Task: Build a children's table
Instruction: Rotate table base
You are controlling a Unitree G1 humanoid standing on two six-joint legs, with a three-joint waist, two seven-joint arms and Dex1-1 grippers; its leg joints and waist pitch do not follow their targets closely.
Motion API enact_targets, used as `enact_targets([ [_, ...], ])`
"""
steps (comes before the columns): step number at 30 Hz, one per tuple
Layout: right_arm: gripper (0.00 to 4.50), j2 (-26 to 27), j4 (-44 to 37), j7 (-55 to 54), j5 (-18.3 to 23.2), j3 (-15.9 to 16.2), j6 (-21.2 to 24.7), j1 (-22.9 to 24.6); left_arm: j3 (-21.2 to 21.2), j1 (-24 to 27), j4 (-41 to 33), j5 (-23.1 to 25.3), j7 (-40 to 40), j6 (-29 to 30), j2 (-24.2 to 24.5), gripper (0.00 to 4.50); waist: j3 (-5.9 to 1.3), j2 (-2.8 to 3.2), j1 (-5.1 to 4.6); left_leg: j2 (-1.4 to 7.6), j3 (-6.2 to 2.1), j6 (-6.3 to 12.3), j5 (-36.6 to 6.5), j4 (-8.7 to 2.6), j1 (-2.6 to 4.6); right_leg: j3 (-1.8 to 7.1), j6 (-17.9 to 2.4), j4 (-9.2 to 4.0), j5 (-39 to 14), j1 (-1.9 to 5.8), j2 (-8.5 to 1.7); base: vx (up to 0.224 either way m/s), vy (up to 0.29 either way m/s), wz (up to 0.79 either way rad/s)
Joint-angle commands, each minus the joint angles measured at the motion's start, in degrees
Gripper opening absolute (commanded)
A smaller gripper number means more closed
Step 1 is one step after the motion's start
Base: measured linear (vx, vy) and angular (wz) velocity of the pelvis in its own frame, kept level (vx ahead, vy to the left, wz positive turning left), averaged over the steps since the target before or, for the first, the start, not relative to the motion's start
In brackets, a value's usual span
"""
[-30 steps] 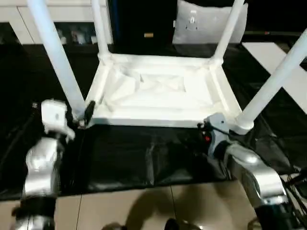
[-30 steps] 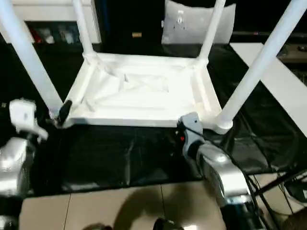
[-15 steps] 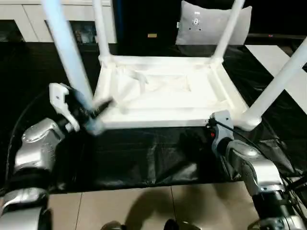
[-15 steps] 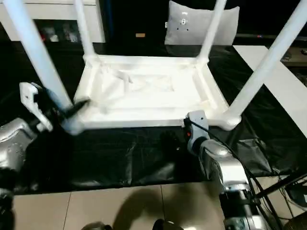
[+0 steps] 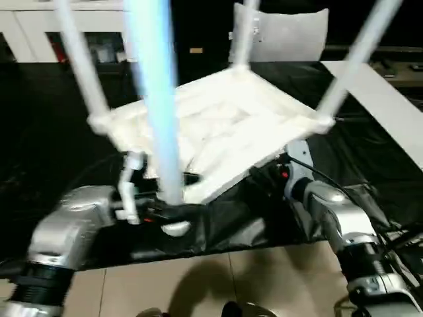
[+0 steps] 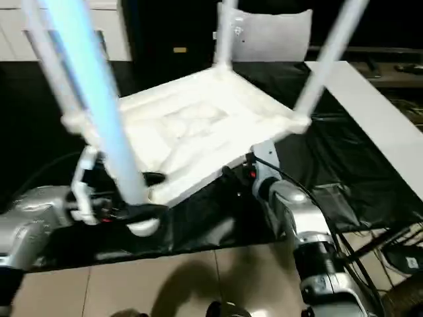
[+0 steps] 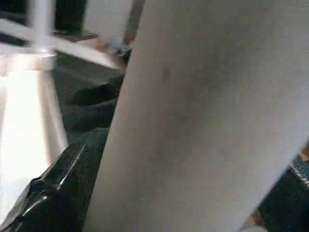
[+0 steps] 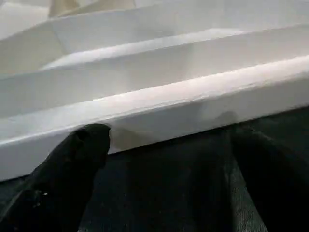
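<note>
Black sheet (image 5: 59,139), upturned children's table (image 5: 218,132) tilted

table (image 5: 225,129): upside down in the middle of the frame, tilted, legs pointing up, on the sheet (image 5: 59,132)
near leg (image 5: 153,99): left of centre, runs off the top edge, its base at the table's lowest corner
left gripper (image 5: 165,212): lower left, right at that leg's base, looks like it's around it
right gripper (image 5: 277,173): right of centre, under the table's right edge
pillow (image 5: 291,33): top, behind the table
board (image 5: 380,99): right edge
floor (image 5: 198,284): bottom strip
</note>
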Motion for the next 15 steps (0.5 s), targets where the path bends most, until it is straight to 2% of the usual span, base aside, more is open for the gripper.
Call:
enact_targets([
  [1,4.5,1.65,0.58,1.93,0.02,1.76,-2.54,-2.62,-3.2,-0.58,-3.71,-1.64,0.62,1.14,-1.85,4.46,-3.78,-0.04,0.34,3.76,-2.37,1.61,-9.53,-3.92,-0.11,5.0,1.36,-5.97,-32.2,3.53,-5.79,0.0,0.0,0.0],
  [5,4.5,2.91,2.38,5.04,-0.64,3.73,-4.66,-4.2,-6.59,-1.55,-6.47,-3.15,1.99,3.42,-5.59,4.46,-4.23,-0.12,0.07,3.95,-2.41,2.29,-7.77,-3.85,-0.48,5.11,0.06,-5.14,-28.29,3.78,-5.64,0.0,0.0,0.0],
  [7,4.5,3.2,3.17,5.26,-0.9,4.05,-5.18,-4.68,-7.44,-1.87,-6.63,-2.78,2.48,3.57,-6.85,4.46,-4.42,-0.15,-0.2,3.98,-2.37,3.01,-6.2,-3.77,-0.72,5.29,-1.04,-4.64,-25.13,3.84,-5.53,0.0,0.0,0.0],
  [10,4.5,3.7,5.46,5.35,-1.82,4.02,-6.92,-5.7,-8.73,-3.12,-5.14,-0.31,4.65,2.24,-10.58,4.46,-4.53,-0.26,-0.32,3.92,-2.23,3.51,-5.42,-3.65,-0.77,5.32,-1.99,-4.54,-24.06,3.86,-5.54,0.0,0.0,0.0],
  [11,4.5,3.78,5.73,5.63,-1.87,3.93,-7.21,-5.81,-9.0,-3.6,-4.38,0.52,5.46,1.37,-11.65,4.46,-4.52,-0.14,-0.32,3.88,-2.2,3.58,-5.47,-3.63,-0.7,5.33,-2.0,-4.61,-24.16,3.82,-5.47,0.0,0.0,0.0],
  [15,4.5,3.83,6.38,6.38,-2.49,3.8,-8.27,-5.72,-9.49,-5.64,-1.48,3.68,9.79,-2.17,-15.25,4.46,-4.53,-0.3,-0.3,3.82,-2.16,3.82,-6.56,-3.59,-0.63,5.22,-0.88,-4.95,-25.33,3.83,-5.39,0.0,0.0,0.0],
])
